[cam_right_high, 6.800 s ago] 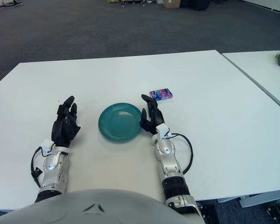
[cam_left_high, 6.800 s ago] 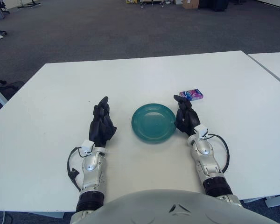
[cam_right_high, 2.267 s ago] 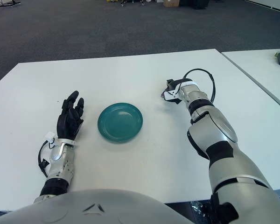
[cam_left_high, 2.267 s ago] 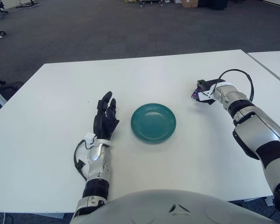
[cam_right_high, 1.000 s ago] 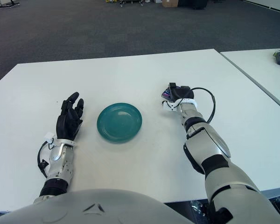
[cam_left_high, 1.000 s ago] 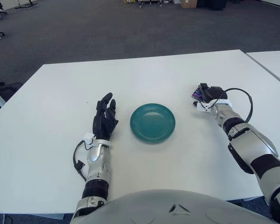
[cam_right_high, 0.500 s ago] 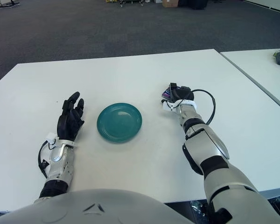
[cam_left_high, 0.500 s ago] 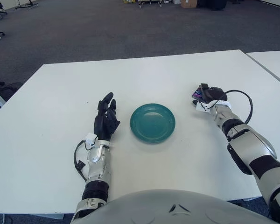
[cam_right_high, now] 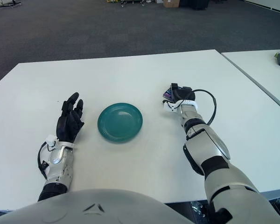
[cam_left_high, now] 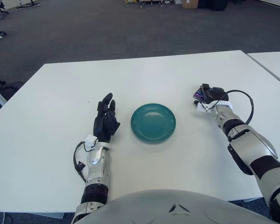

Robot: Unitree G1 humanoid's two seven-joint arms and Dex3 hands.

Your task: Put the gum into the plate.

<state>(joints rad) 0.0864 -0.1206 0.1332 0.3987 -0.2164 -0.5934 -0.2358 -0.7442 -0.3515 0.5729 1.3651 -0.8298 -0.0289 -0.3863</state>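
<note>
A teal plate point(cam_left_high: 153, 122) lies on the white table point(cam_left_high: 144, 74), near its middle. My right hand point(cam_left_high: 207, 95) is to the right of the plate, with its dark fingers curled around the small purple gum box point(cam_left_high: 198, 96). Only the box's left end shows past the fingers. It also shows in the right eye view point(cam_right_high: 167, 96). The hand and box sit low, at the table surface, about a hand's width from the plate rim. My left hand point(cam_left_high: 105, 120) rests on the table to the left of the plate, fingers spread and empty.
A second white table point(cam_left_high: 276, 65) stands to the right across a narrow gap. Grey carpet floor lies beyond the far edge. A black cable point(cam_left_high: 242, 100) loops off my right wrist.
Over the earlier frames my right hand swung out from beside the plate to the gum box and closed on it. In the last second it has hardly moved. The left hand stayed put.
</note>
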